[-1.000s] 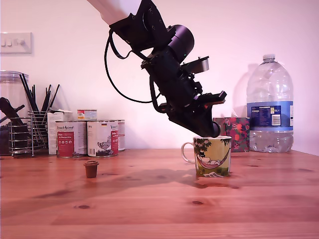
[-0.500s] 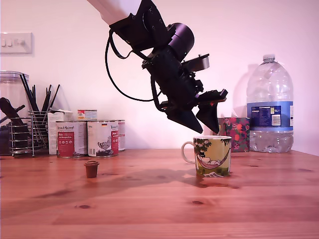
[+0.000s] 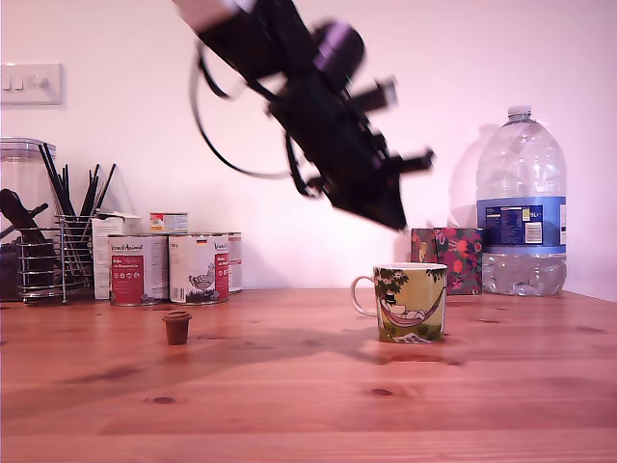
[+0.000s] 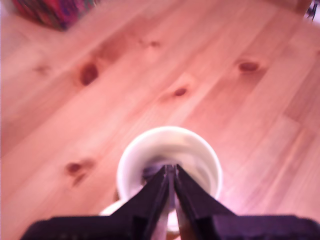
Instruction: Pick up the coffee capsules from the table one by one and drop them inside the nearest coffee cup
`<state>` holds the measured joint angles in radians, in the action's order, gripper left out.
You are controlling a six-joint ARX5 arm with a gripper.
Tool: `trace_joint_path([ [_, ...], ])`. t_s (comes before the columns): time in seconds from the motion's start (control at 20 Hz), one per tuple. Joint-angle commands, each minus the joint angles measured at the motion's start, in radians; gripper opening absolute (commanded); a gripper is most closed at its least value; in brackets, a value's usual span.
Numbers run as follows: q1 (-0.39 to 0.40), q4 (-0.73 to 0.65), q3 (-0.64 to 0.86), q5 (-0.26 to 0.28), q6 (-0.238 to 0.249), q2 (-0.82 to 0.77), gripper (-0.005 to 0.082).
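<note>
Two black fingers [image 4: 159, 192] of my gripper [image 4: 170, 172] lie with their tips almost touching in the wrist view, only a thin slit between them, pinched together on nothing that I can see. From the exterior view the gripper [image 3: 390, 214] hangs blurred in the air above the coffee cup [image 3: 410, 302], clear of its rim. One coffee cup is present: a mug with a white handle and rim and a green-yellow print of a figure in a hammock, standing upright on the wooden table [image 3: 308, 405]. Looking down through the wrist view, I see its white rim [image 4: 169, 167] directly beneath the fingertips and one dark shape at the bottom of the cup, too blurred for me to name. One brown capsule [image 3: 175, 327] stands on the table, well apart from the cup toward the exterior view's left; it is a small tapered pod with a flared rim on top. Two labelled tin cans [image 3: 199, 268] stand in the front row at the wall behind it, and one large water bottle [image 3: 522, 204] stands at the exterior view's right.
</note>
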<state>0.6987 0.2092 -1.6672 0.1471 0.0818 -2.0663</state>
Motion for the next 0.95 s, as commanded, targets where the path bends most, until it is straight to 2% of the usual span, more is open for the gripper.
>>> trace_joint_path([
  [0.0, -0.013, -0.08, 0.095, 0.0, -0.005, 0.078, -0.002],
  [0.25, -0.053, -0.29, 0.423, -0.003, -0.015, 0.305, -0.002],
  [0.45, -0.082, -0.361, 0.596, -0.001, -0.023, 0.454, -0.002],
  [0.6, -0.097, -0.364, 0.66, -0.004, -0.031, 0.512, -0.002],
  [0.9, -0.1, -0.372, 0.665, -0.01, -0.04, 0.517, -0.002],
])
